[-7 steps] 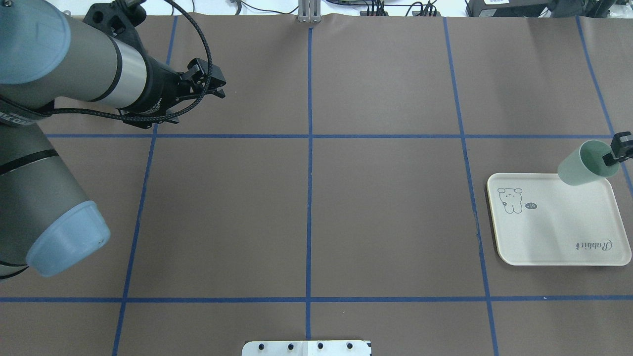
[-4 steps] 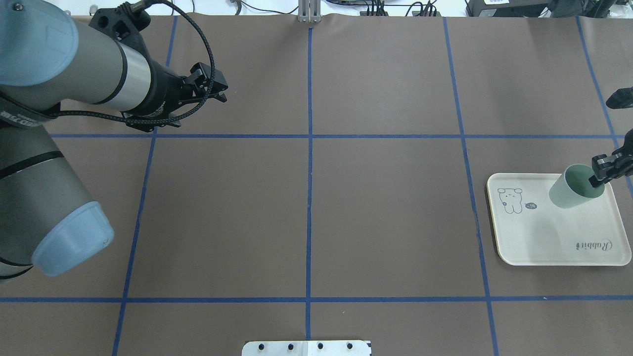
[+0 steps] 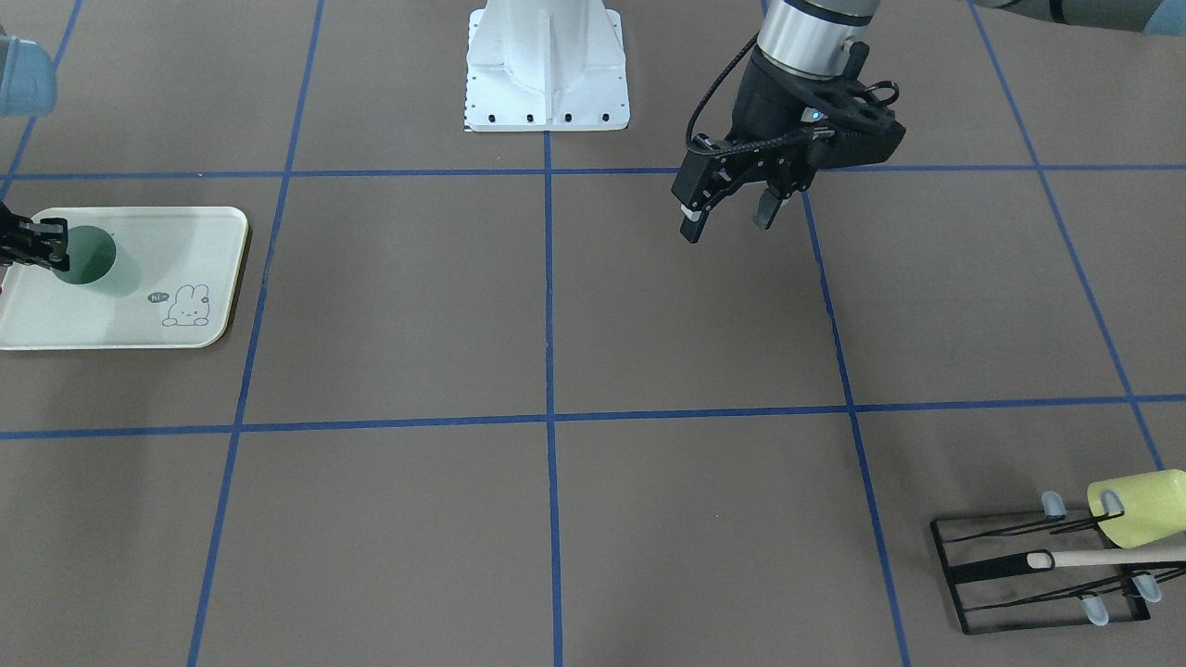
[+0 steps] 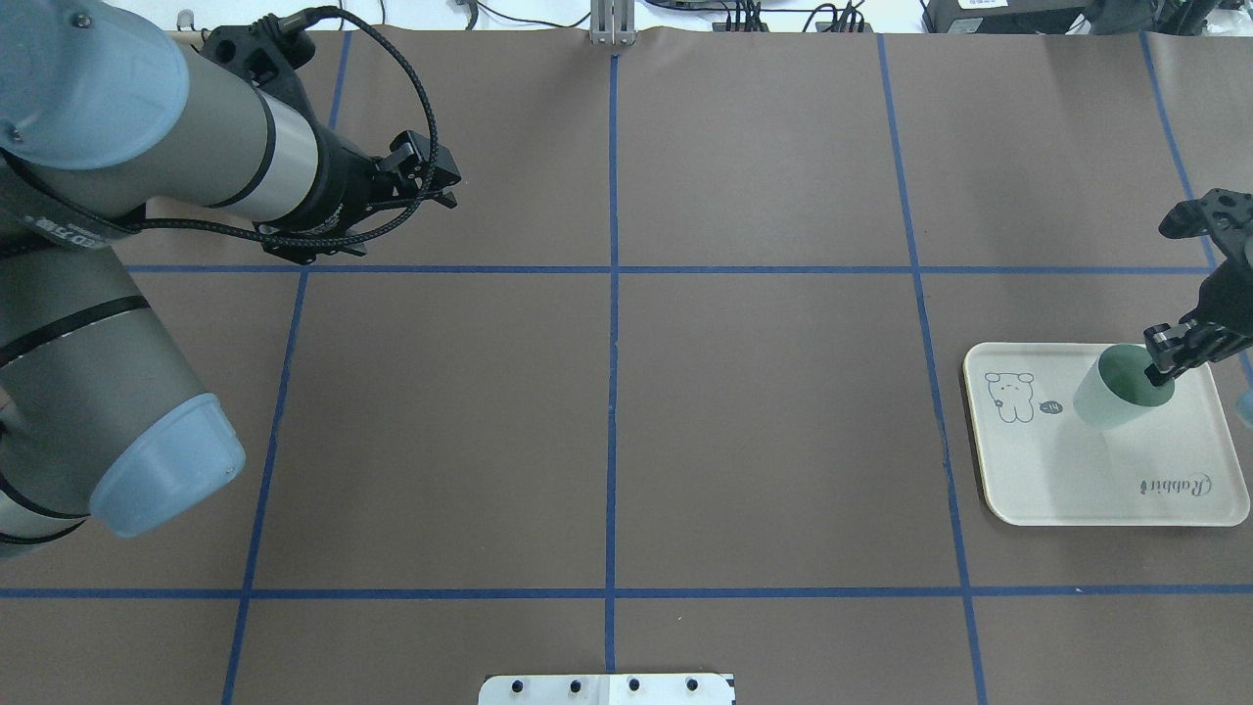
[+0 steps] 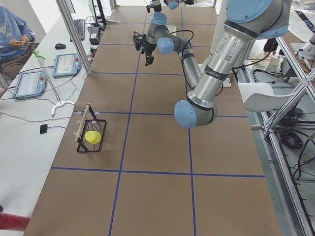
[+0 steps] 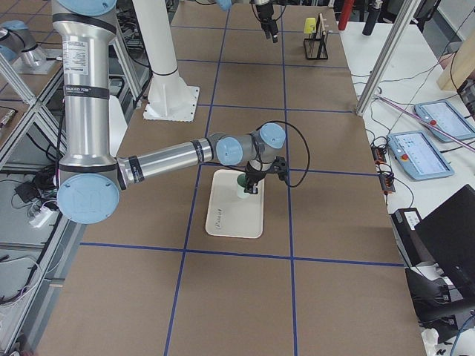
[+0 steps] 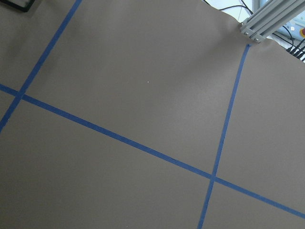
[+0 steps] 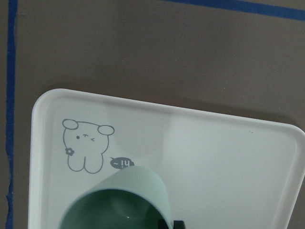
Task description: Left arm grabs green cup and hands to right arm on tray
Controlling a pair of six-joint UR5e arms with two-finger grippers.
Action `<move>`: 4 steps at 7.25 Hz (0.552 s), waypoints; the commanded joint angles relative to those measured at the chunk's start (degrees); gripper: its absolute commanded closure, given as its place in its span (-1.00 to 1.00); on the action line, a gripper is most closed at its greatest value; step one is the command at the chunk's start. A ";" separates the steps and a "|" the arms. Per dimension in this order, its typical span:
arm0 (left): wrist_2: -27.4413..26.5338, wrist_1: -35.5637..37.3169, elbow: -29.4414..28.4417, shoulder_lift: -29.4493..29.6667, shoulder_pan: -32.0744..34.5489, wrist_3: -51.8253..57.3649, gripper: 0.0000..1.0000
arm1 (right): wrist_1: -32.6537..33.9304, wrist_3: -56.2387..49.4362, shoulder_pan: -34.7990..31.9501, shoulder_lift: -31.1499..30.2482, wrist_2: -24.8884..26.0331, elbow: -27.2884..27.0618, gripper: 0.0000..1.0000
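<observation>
The pale mint-green cup (image 4: 1111,397) hangs tilted low over the far part of the cream-white tray (image 4: 1077,490). My right gripper (image 4: 1163,367) is shut on its rim, one finger inside the cup. I cannot tell whether the cup's base touches the tray. In the front view the cup (image 3: 93,259) and right gripper (image 3: 42,243) are at the left edge, over the tray (image 3: 120,324). The right wrist view shows the cup's rim (image 8: 124,195) above the tray (image 8: 214,157) beside the bunny drawing. My left gripper (image 4: 440,181) (image 3: 729,220) is open and empty, far off over the table's left half.
A black wire rack (image 3: 1019,565) with a yellow-green cup (image 3: 1140,509) and a wooden stick lies at the far left corner of the table. The white robot base plate (image 3: 547,83) is at the near middle edge. An operator sits beyond the table's far side.
The right gripper has carried the green cup down and inward over the tray. The left arm has shifted slightly to the right, gripper still open.
</observation>
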State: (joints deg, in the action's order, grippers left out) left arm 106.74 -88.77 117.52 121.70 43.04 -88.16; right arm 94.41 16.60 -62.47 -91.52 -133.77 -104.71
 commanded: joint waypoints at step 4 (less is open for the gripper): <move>-0.04 0.09 0.07 0.99 -0.07 0.00 -1.00 | -0.01 -2.62 0.16 -0.76 0.17 1.44 0.24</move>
State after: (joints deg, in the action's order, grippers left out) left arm 106.73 -88.69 117.63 122.61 42.98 -88.15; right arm 94.39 14.02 -62.31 -92.16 -133.56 -103.36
